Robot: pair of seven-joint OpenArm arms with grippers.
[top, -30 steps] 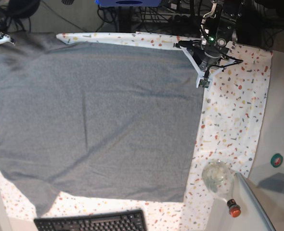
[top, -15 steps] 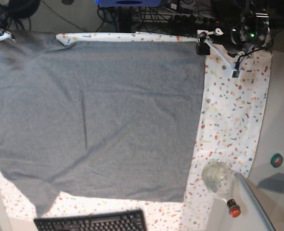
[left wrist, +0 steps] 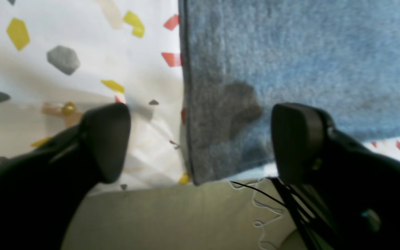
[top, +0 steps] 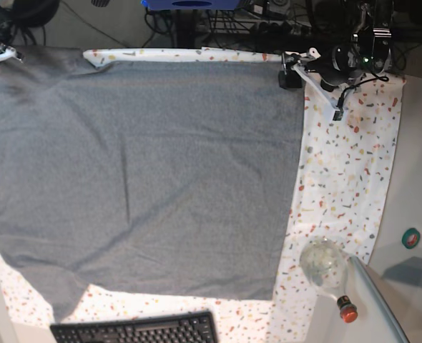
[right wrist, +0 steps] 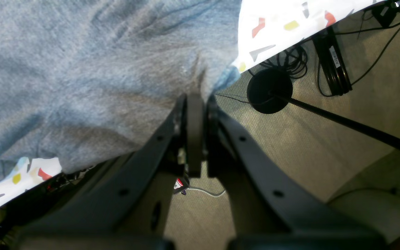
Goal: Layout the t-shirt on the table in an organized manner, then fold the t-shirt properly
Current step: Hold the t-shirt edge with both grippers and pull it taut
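The heather-grey t-shirt (top: 146, 171) lies spread flat over most of the table (top: 354, 164), with a few soft creases. My left gripper (top: 313, 94) hovers open at the far right corner of the shirt. In the left wrist view its fingers (left wrist: 106, 139) stand wide apart on either side of the shirt's hem corner (left wrist: 200, 152), holding nothing. My right gripper (top: 7, 53) is at the far left corner, over the table's edge. In the right wrist view it (right wrist: 194, 104) is shut on the t-shirt (right wrist: 99, 69), and creases run toward the pinch.
A black keyboard (top: 136, 330) lies at the near edge. A clear glass bottle with a red cap (top: 327, 270) rests at the near right corner, with a green tape roll (top: 411, 237) beyond it. Cables and a black stand base (right wrist: 269, 91) sit on the floor behind the table.
My left gripper opened, let go of the shirt's far right corner, and drew back toward the far right edge. The corner now lies flat. The right gripper has stayed put.
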